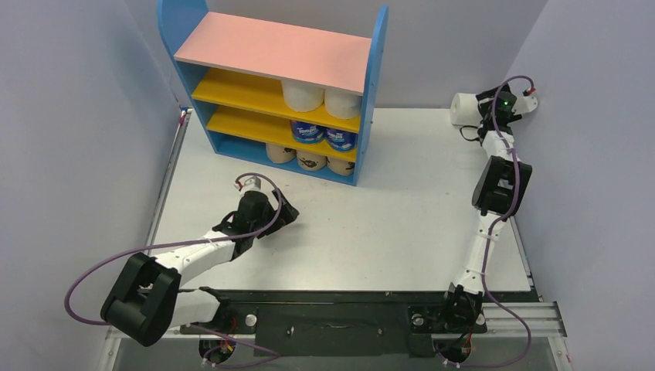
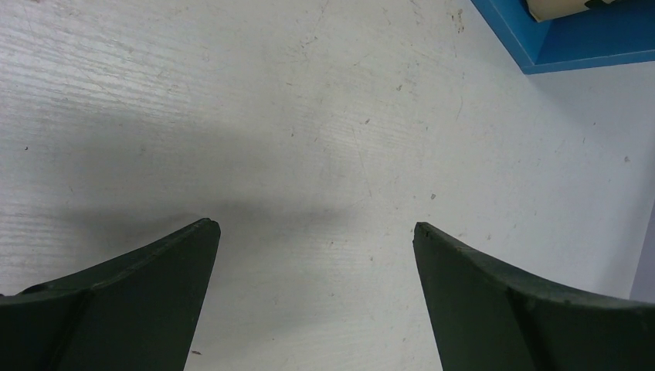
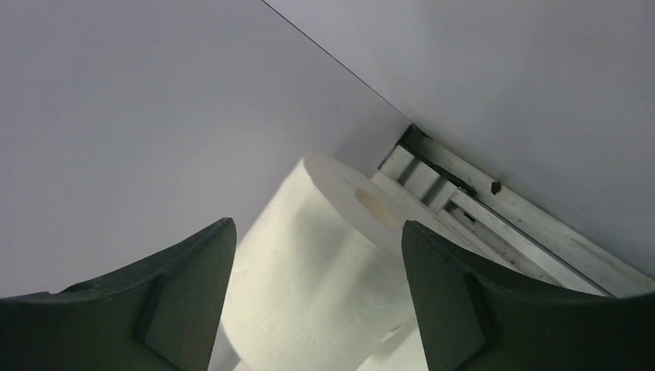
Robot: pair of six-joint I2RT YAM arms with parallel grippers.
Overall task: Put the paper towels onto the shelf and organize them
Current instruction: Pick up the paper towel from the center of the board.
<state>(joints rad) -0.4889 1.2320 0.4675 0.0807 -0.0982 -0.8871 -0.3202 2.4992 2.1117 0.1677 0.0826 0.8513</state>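
- The loose white roll [image 1: 463, 108] lies on its side at the far right of the table [image 1: 386, 201], close to the walls and well apart from the shelf [image 1: 377, 85].
- In the right wrist view the white roll [image 3: 324, 278] shows one end and its hollow core. Its long axis runs away from the camera and leans right, towards the rail at the wall.
- The right gripper [image 1: 482, 107] is just beside the roll. Its jaws are spread, one on each side of the curved body, so a squeeze would go across the width. I cannot tell whether the pads touch the paper.
- The left gripper [image 1: 287, 216] hangs low over bare table in front of the shelf, jaws wide and empty, far from this roll. The pickup looks like the right arm's job.
- The shelf already holds white rolls on the upper yellow board, blue-wrapped ones below them and tan ones on the base.
- The carry from the corner would run left towards the shelf front.
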